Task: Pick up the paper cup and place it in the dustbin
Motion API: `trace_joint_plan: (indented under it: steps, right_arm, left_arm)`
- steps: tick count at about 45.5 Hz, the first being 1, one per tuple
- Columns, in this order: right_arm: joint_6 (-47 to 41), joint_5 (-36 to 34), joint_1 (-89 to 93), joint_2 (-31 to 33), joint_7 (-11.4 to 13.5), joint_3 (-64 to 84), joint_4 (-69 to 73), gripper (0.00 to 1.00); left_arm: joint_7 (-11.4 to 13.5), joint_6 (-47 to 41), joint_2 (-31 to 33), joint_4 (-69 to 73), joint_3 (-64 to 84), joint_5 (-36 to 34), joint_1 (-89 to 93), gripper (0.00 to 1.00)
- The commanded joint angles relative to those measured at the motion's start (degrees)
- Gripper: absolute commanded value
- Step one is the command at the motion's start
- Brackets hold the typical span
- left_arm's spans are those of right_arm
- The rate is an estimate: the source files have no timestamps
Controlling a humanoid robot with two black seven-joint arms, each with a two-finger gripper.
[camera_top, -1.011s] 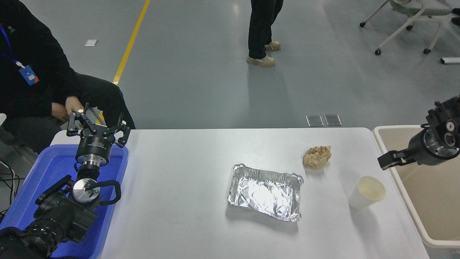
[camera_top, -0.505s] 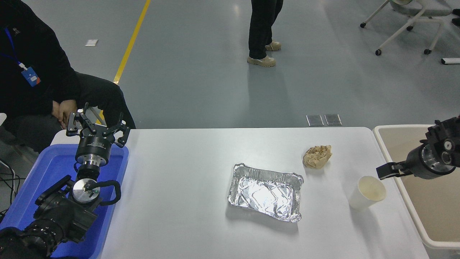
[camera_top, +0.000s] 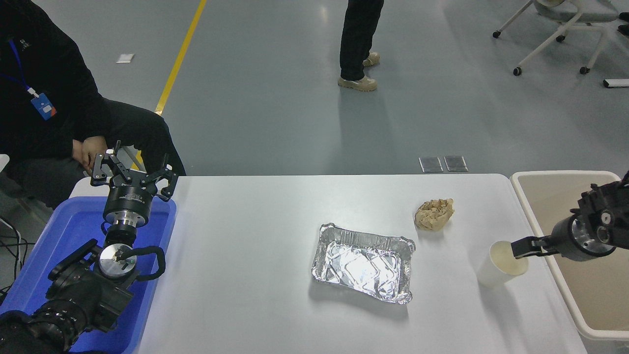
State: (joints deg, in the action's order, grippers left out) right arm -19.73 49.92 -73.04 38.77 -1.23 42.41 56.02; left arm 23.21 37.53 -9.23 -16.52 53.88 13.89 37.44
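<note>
The small white tapered paper cup [camera_top: 500, 264] stands upright on the white table [camera_top: 255, 255] near its right edge, just where it stood a second ago. What differs is the right gripper [camera_top: 520, 248]: a second ago it hung higher, at about 1 o'clock from the cup and clear of it; half a second ago it was lower, just above the rim; now it sits at the cup's mouth, its dark tip overlapping the rim at the cup's 2 o'clock side. Whether the tip touches the rim or dips inside I cannot tell, and only one dark finger end shows, so how far the gripper is spread is not visible either (it has hold of nothing that can be seen).

At 3 o'clock of the cup lies the large rectangular beige plastic dustbin [camera_top: 544, 228], its thick rim just beside the table's edge; the right arm reaches across it. At 11 o'clock of the cup rests a crumpled brown paper ball [camera_top: 434, 213], and at 9 o'clock a rectangular silver foil tray [camera_top: 362, 262], both apart from the cup.

The left gripper [camera_top: 133, 173] is parked at the far left above a blue plastic tray [camera_top: 59, 241], fingers spread wide and holding nothing, unchanged. A person in dark clothing [camera_top: 49, 98] sits behind it.
</note>
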Motion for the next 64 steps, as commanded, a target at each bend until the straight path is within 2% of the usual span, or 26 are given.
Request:
trace_joint_plan:
  steps: [1,11,13,16,19,24,26,27,28,51,64]
  right_arm:
    - [0.65,0.18,3.52,-0.71,0.00,-1.98,-1.61,1.00]
    - [0.92,0.18,4.05,-1.33,0.00,-2.33,-1.79,0.97]
    - [0.92,0.18,4.14,-1.33,0.00,-2.59,-1.87,0.93]
    - [0.92,0.18,4.14,-1.42,0.00,-2.59,-1.87,0.72]
    - [0.83,0.27,4.22,-1.77,0.17,-2.59,-1.87,0.57]
    - [0.83,0.35,4.31,-1.77,0.17,-2.59,-2.23,0.41]
    - [0.83,0.35,4.31,-1.77,0.17,-2.59,-2.23,0.13]
    - [0.83,0.35,4.23,-1.77,0.09,-2.59,-2.23,0.04]
    - [0.83,0.35,4.22,-1.86,0.09,-2.59,-2.23,0.00]
    - [0.04,-0.26,1.15,-1.07,-0.18,-2.68,-1.09,0.00]
    - [-7.69,0.09,-15.36,10.00,0.70,-2.59,12.62,0.00]
  left_arm:
    - [0.00,-0.09,0.00,-0.01,0.00,0.00,0.00,0.99]
    - [0.00,0.00,0.00,-0.01,0.00,0.00,0.00,0.99]
    - [0.00,0.00,0.00,-0.01,0.00,0.00,0.00,0.99]
    - [0.00,0.00,0.00,-0.01,0.00,0.00,0.00,0.99]
    - [0.00,0.00,0.00,0.08,0.00,0.00,0.00,0.99]
    - [0.00,0.00,0.00,-0.01,0.00,0.00,0.00,0.99]
    - [0.00,0.00,0.00,0.08,0.00,0.00,0.00,0.99]
    - [0.00,0.00,0.00,0.00,0.00,0.00,0.00,0.99]
    - [0.00,0.00,0.00,-0.01,0.00,0.00,0.00,0.99]
    - [0.00,0.00,0.00,-0.01,0.00,0.00,0.00,0.99]
    - [0.00,0.00,0.00,-0.01,0.00,0.00,0.00,0.99]
